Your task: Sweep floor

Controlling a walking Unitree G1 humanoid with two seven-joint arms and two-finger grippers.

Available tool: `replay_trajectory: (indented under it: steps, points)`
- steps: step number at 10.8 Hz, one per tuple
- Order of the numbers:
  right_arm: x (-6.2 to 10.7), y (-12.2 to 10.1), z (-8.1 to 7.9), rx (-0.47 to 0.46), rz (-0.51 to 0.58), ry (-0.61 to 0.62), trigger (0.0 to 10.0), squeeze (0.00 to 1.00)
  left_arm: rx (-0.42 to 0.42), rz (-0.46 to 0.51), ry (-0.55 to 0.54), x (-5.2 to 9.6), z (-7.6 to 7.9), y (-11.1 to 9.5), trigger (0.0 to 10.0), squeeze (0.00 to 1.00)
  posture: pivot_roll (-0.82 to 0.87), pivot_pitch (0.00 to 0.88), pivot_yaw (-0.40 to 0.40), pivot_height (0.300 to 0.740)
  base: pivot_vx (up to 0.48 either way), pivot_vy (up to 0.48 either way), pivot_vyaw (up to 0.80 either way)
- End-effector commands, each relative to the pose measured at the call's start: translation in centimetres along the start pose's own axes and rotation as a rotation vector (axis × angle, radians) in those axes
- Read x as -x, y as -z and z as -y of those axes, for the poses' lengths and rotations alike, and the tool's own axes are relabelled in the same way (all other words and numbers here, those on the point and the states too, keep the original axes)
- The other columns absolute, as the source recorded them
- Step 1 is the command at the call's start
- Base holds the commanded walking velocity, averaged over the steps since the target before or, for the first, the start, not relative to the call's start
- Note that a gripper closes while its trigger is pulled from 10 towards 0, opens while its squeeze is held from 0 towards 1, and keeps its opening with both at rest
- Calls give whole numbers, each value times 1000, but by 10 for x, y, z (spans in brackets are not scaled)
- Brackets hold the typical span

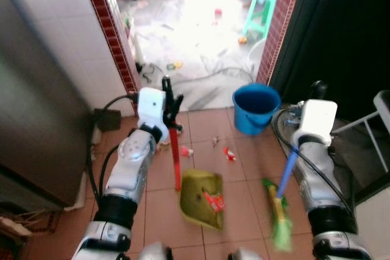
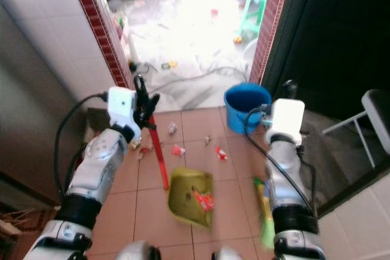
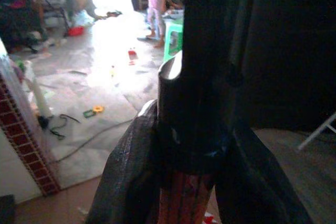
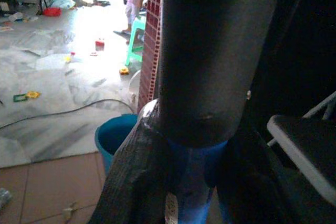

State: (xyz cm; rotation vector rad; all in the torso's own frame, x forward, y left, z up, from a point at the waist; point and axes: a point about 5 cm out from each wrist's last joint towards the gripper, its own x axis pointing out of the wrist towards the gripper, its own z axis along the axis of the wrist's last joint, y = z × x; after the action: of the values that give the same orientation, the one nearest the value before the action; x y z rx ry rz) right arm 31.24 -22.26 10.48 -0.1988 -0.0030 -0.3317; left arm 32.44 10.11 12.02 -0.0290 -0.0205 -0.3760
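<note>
Here, dustpan (image 1: 201,199) and broom (image 1: 280,211) flank open tiles (image 1: 244,175).

Dustpan (image 1: 201,199) on the floor (image 1: 244,162) between both arms, broom (image 1: 279,211) right of it, bucket (image 1: 255,108) behind, doorway beyond, stool (image 1: 263,5) further back.

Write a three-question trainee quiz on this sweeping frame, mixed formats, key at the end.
1. True or false: the left gripper holds the red handle of the green dustpan.
2. What does the right gripper hold? A) mop B) broom with a blue handle C) bucket
3. Fill in: the blue bucket stands on the tiles by the ____.

Key
1. True.
2. B.
3. Doorway; small scraps lie on the tiles between it and the dustpan, and one red scrap already lies in the pan.
</note>
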Motion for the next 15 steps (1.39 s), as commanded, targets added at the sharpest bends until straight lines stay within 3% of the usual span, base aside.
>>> replay_trajectory:
  steps: [1, 5, 8, 11, 15]
  points:
    - [-1, -6, -4, 15, 24, -16, 10000, 0, 13, 56, -10, -2, -3, -13, 10000, 0, -102, 0, 35, 740, 0, 0, 0]
    - [2, -7, -5, -6, 19, -45, 10000, 0, 35, 22, -70, 6, -13, -1, 10000, 0, -104, 0, 26, 740, 0, 0, 0]
    - [-1, -10, -9, -56, -2, -57, 10000, 0, -33, -29, -120, 6, -13, 12, 10000, 0, -109, 0, 26, 740, 0, 0, 0]
    - [-5, -27, -24, -327, -68, -100, 10000, 0, -54, -130, -149, 2, -11, 28, 10000, 0, -115, 0, 26, 740, 0, 0, 0]
    - [-13, -49, -36, -583, -154, -149, 10000, 0, -73, -142, -151, -2, -8, 31, 10000, 0, -122, 0, 28, 740, 0, 0, 0]
